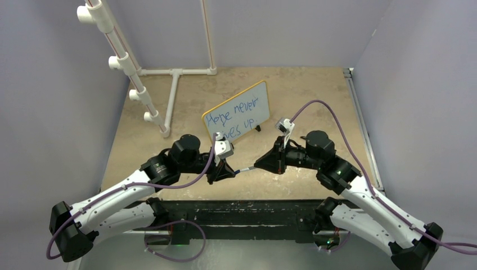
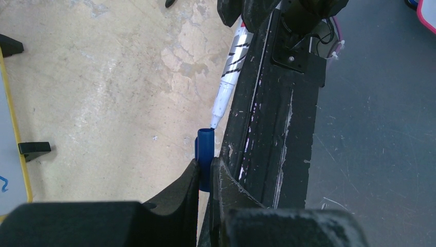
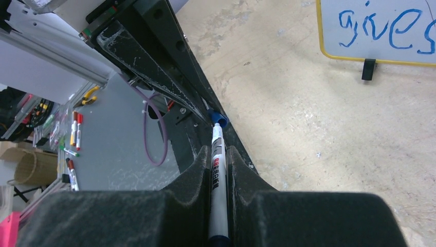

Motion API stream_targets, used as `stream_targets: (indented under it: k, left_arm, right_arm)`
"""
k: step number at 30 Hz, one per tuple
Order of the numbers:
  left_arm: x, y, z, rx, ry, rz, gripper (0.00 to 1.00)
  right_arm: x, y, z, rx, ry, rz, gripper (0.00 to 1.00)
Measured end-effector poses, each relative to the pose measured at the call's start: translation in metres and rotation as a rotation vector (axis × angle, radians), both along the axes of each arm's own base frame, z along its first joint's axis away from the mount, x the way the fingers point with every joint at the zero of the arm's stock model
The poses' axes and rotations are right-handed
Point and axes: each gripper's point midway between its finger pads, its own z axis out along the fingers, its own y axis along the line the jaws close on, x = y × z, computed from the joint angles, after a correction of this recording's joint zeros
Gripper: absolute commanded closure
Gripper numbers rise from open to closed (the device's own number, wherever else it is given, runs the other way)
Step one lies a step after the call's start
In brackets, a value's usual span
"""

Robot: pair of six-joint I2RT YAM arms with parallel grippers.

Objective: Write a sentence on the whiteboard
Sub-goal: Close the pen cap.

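Closest to me, along the near edge of the table (image 1: 315,90), runs a scuffed black rail (image 1: 247,211), and both arms reach in over it so their tools meet near the middle. The left gripper (image 2: 205,167) has its fingers pressed in on a small blue cap (image 2: 204,149), which sticks out past the fingertips with its open mouth facing the other arm. The right gripper (image 3: 218,154) is pinching a white-barrelled marker (image 3: 218,170) lengthwise between its fingers, the nib end pointing straight at the left arm. From the left wrist view, the marker's tip sits right at the mouth of the cap; I cannot tell whether it has gone inside. From overhead the left gripper (image 1: 229,170) and right gripper (image 1: 260,166) face each other, close together just beyond the rail, with the marker (image 1: 246,169) bridging the gap. Beyond them, a little farther back on the tan tabletop, the whiteboard (image 1: 261,100) stands on its small black feet (image 3: 368,69), turned at an angle, its yellow frame clear of both grippers. The sentence (image 1: 236,115) is on it in blue, in two lines: "Hope never" above "gives up.", though the left wrist hides part of the lower line from overhead. Farthest back on the left stands a white pipe frame (image 1: 174,84).
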Motion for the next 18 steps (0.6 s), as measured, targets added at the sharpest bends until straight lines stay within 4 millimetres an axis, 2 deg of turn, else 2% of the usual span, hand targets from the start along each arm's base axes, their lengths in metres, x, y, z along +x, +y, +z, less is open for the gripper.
stream_targets:
  k: [18]
  left_arm:
    - [-0.0009, 0.0005, 0.0030, -0.009, -0.006, -0.002, 1.00]
  right_arm:
    - [0.0016, 0.0010, -0.0026, -0.007, 0.006, -0.002, 1.00]
